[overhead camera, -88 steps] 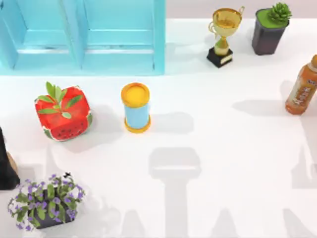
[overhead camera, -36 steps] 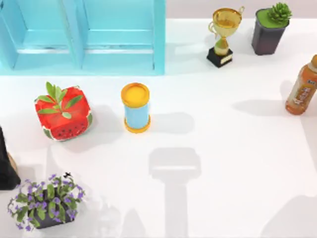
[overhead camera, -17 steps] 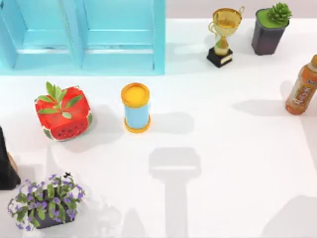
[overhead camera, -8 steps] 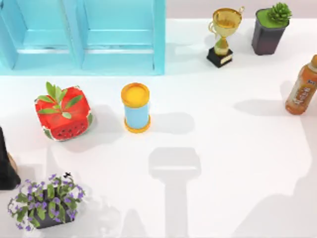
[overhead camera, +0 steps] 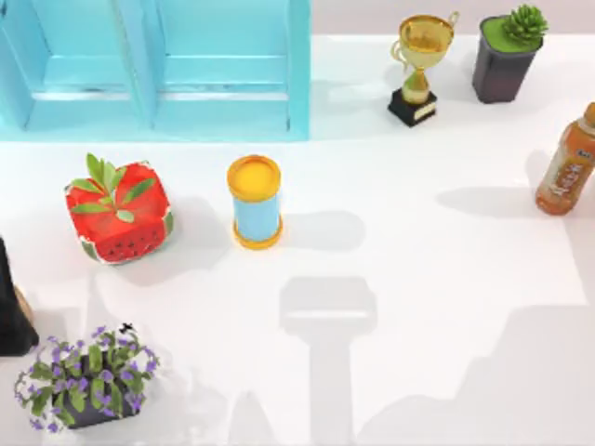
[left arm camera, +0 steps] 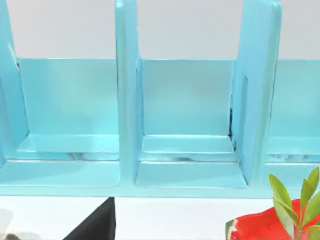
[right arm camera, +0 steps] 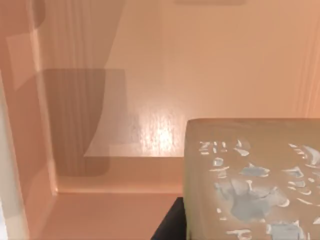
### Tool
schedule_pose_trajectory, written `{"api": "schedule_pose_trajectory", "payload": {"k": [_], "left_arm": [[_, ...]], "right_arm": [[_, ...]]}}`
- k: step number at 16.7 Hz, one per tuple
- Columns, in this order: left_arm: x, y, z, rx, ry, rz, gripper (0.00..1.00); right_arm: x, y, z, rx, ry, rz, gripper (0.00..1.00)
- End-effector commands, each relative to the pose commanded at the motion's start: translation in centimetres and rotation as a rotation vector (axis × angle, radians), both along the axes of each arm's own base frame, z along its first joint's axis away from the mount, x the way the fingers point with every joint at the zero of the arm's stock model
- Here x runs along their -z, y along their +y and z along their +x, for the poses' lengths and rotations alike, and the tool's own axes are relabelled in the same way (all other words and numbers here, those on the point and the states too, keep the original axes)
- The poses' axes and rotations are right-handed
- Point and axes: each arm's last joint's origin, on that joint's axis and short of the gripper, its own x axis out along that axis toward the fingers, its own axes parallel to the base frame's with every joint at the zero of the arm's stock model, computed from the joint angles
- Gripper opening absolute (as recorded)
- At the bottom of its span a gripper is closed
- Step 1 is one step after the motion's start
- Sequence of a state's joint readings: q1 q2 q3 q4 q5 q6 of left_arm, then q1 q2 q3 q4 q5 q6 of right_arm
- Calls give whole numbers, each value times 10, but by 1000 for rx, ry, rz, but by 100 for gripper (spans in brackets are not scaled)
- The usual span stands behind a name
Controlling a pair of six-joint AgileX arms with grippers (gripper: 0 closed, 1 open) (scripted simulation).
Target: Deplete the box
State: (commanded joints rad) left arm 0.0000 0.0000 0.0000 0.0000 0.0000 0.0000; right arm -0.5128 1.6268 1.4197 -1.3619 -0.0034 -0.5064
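**Box seen from inside; much else cut by the frame edges**

Top view: on the white table (overhead camera: 418,279), the blue shelf unit (overhead camera: 223,65) at the far left is cut off at the far edge and at the left. A dark object (overhead camera: 11,311) at the near left edge is mostly out of frame and cannot be identified. The orange bottle (overhead camera: 567,167) is clipped at the right edge. Fully in view are the watermelon cube (overhead camera: 118,212) at left, the blue can with a yellow lid (overhead camera: 255,202) just right of it, the purple-flowered planter (overhead camera: 85,376) at near left, and the gold trophy (overhead camera: 421,67) and potted succulent (overhead camera: 507,56) at far right. Broad shadows lie over the near right of the table.

Left wrist view: this looks straight into the shelf unit's compartments (left arm camera: 185,125), which the top view sees only from above. A corner of the watermelon cube (left arm camera: 255,227) and a bit of the dark object (left arm camera: 97,225) are cut off.

Right wrist view: the box (right arm camera: 100,75), the task's thing, appears from within, with orange-brown walls and floor. A pale block with bluish flecks (right arm camera: 250,180) sits inside it, cut by the frame; something dark (right arm camera: 167,227) at its foot is too hidden to name.

How the fingers of the left gripper or the right gripper stand cannot be told.
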Motion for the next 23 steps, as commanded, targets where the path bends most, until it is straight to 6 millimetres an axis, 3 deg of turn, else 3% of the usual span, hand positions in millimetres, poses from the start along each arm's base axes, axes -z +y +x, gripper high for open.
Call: {"api": "schedule_pose_trajectory", "payload": {"k": [5,9,12,16,19,23], "left_arm": [[0,0,0,0,0,0,100],[0,0,0,0,0,0,100],[0,0,0,0,0,0,100],[0,0,0,0,0,0,100],[0,0,0,0,0,0,100],[0,0,0,0,0,0,100]], "right_arm": [[3,2,3,1,7,4,0],[13,35,23,4,19,7,0],[25,86,40,4,28,5,0],[46,173,46,3,34,-4,0],[62,241,30,2,31,-11,0],[80,313,-11,1,18,-13,0]]}}
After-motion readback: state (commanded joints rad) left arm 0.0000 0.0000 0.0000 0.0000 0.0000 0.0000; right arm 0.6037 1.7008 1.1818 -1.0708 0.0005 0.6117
